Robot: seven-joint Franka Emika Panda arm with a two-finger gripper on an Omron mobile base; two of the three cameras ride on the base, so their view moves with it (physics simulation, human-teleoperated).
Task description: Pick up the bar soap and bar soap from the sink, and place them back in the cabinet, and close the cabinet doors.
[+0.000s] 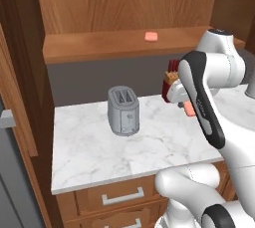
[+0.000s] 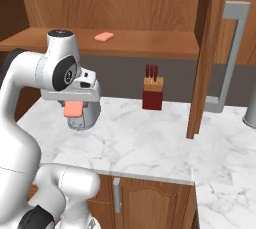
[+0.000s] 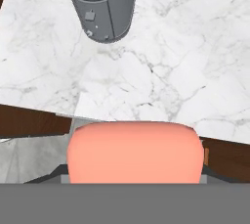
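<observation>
The gripper [image 2: 74, 109], pointed down above the marble counter's front edge, well in front of the toaster [image 1: 123, 110], is clamped on one bar soap [image 3: 135, 152] held flat, long axis crosswise between the fingers, while the second bar soap [image 1: 151, 36] is seen lying flat on the cabinet [image 1: 99, 3] shelf above the toaster.

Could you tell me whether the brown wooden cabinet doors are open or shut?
Open: the brown wooden cabinet door stands swung out, and the plank shelf shows a salmon-pink bar soap.

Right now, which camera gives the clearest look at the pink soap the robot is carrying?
The hand view: the held bar soap sits large and close at the bottom, above the marble counter. The right base view shows it small under the gripper. In the left base view only a sliver peeks from behind the arm.
</observation>
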